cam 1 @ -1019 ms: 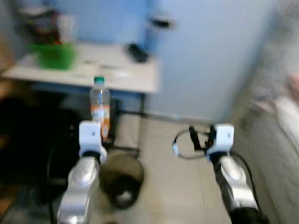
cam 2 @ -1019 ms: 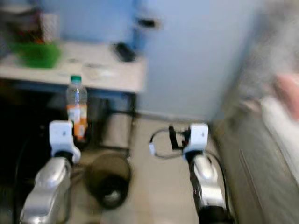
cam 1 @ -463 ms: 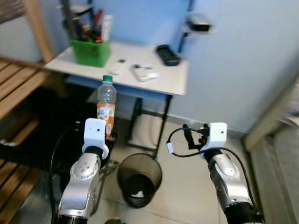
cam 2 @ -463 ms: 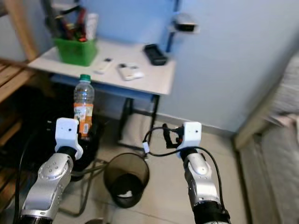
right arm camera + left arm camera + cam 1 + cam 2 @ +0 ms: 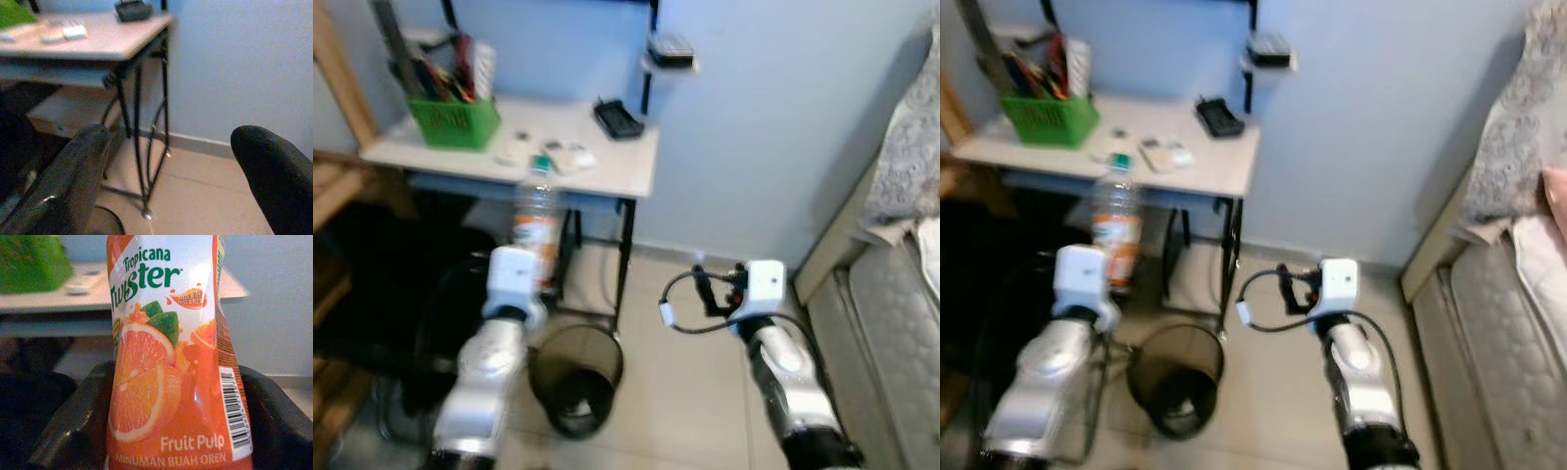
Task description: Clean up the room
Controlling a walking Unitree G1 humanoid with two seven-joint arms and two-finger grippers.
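Orange juice bottle gripped upright by left gripper, above and beside mesh bin. Right gripper spread, empty. Step: disposal. Next: carry bottle over bin, release.

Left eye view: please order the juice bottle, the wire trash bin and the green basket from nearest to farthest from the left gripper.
1. Juice bottle: held in the left gripper.
2. Wire trash bin: on the floor, beside that arm.
3. Green basket: on the white table's far left corner.
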